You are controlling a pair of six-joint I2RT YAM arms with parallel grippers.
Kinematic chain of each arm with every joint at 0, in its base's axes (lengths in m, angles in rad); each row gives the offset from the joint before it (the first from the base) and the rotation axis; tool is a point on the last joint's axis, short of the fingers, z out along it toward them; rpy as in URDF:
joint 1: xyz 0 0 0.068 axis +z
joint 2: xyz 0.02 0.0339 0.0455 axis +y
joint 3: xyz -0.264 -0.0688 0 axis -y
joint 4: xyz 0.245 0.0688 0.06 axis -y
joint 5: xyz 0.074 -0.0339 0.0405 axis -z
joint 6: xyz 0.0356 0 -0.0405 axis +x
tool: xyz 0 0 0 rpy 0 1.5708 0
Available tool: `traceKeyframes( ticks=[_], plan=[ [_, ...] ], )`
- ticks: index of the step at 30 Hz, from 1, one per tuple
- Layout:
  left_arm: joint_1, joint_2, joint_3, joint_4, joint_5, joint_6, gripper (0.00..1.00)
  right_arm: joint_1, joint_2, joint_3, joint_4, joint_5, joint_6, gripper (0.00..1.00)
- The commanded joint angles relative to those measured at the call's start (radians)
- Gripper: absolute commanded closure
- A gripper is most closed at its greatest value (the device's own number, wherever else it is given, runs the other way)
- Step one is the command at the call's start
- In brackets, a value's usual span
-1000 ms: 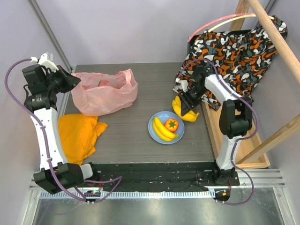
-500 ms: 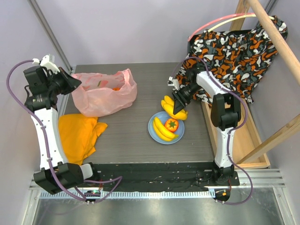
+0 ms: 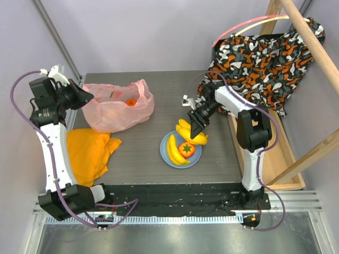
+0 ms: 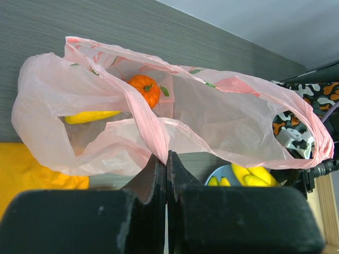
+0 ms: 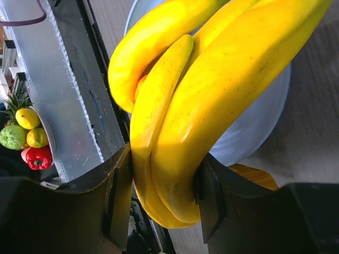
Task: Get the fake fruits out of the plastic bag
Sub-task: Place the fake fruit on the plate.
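The pink plastic bag [image 3: 119, 108] lies at the table's back left, mouth open toward the right. My left gripper [image 3: 85, 96] is shut on its left edge; the left wrist view shows the film pinched between the jaws [image 4: 167, 156]. An orange ridged fruit [image 4: 144, 89] and a yellow fruit [image 4: 90, 115] lie inside the bag. My right gripper [image 3: 195, 126] is shut on a yellow banana bunch [image 5: 212, 106], held over the back edge of the light-blue plate [image 3: 185, 164]. On the plate lie another banana bunch [image 3: 172, 150] and a red green-topped fruit [image 3: 186, 149].
An orange cloth [image 3: 87, 151] lies at the front left of the table. Orange-black-white patterned fabric [image 3: 259, 58] hangs over a wooden frame [image 3: 239, 145] along the right side. Grey walls close in the back and left.
My right gripper has carried the banana bunch leftward from the table's right edge to above the plate. The plate has shifted slightly left and nearer. My left gripper still holds the bag, its mouth a little wider.
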Motion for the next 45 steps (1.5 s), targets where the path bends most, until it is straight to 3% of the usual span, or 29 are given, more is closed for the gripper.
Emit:
traceKeyframes(
  ticks=[1,10,17,28,40,45],
  plan=[
    [-0.001,-0.040,-0.027,0.030,0.032,-0.006,1.00,0.019,-0.106,-0.042,-0.169,-0.018,0.029,0.71],
    [-0.001,-0.056,-0.042,0.030,0.040,-0.010,1.00,0.044,-0.109,0.000,-0.171,-0.036,0.088,0.72],
    [-0.001,-0.072,-0.056,0.015,0.038,-0.013,1.00,0.082,-0.154,-0.138,-0.169,-0.228,0.160,0.69],
    [0.000,-0.046,-0.065,-0.051,0.041,0.025,1.00,0.081,-0.005,-0.152,-0.169,-0.372,0.180,0.66],
    [-0.001,-0.052,-0.107,-0.071,0.027,0.065,1.00,-0.002,0.087,-0.148,-0.168,-0.361,0.215,0.20],
    [-0.001,-0.057,-0.125,-0.065,0.038,0.063,1.00,-0.007,0.061,-0.091,-0.161,-0.329,0.218,0.14]
  ],
)
